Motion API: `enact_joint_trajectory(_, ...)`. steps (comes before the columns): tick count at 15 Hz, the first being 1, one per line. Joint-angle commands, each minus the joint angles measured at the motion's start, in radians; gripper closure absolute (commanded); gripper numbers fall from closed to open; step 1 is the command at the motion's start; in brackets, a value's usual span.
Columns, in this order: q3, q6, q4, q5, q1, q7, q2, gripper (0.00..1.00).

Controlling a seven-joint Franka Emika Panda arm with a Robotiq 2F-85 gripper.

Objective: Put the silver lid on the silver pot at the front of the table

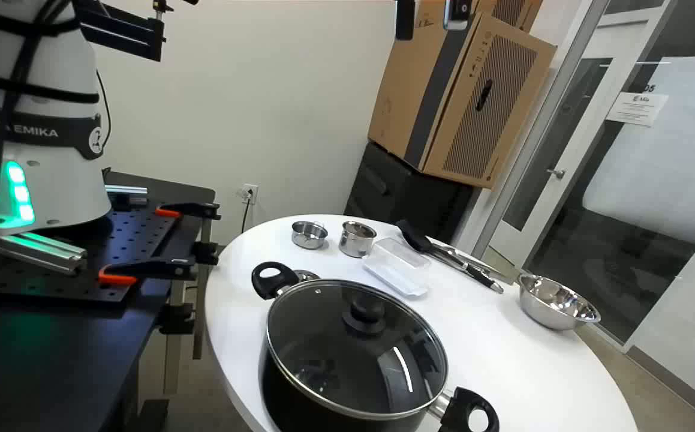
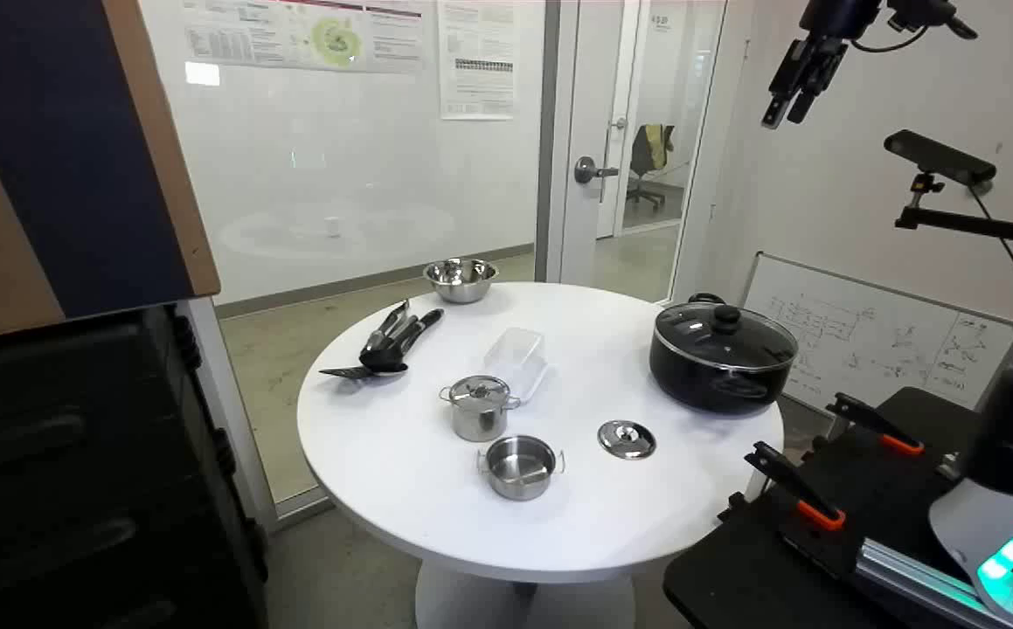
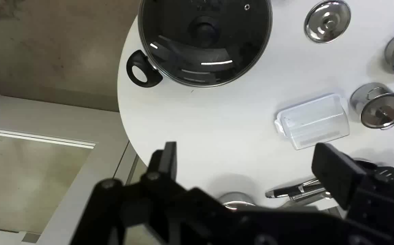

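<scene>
Flat on the white desk (image 2: pixel 593 528), low and right of centre in an exterior view, a lid (image 2: pixel 627 439): round, silver, mirror-bright, knobbed in the middle. To its left, apart, a pot (image 2: pixel 519 489), uncovered, smooth silver metal with thin looped handles. Above, a taller lidded pot (image 2: pixel 480 412) in the same bright metal; a clear, rectangular plastic box (image 2: pixel 515 351); at right, a glass-topped black pot (image 2: pixel 720 360). Low in the wrist view, a released gripper (image 3: pixel 246 153) with dark fingers (image 3: pixel 334 173) wide apart.
</scene>
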Motion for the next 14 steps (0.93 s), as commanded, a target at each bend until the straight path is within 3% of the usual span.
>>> enact_joint_trajectory(1, 0.010, -0.003, 0.002, 0.008, -0.010, -0.006, 0.002, 0.00)
enact_joint_trajectory(9, 0.097, 0.096, -0.178, 0.024, 0.029, 0.070, 0.012, 0.00)
enact_joint_trajectory(12, 0.144, 0.177, -0.245, 0.025, 0.068, 0.086, 0.051, 0.00)
enact_joint_trajectory(14, 0.170, 0.171, -0.263, 0.025, 0.093, 0.087, 0.093, 0.00)
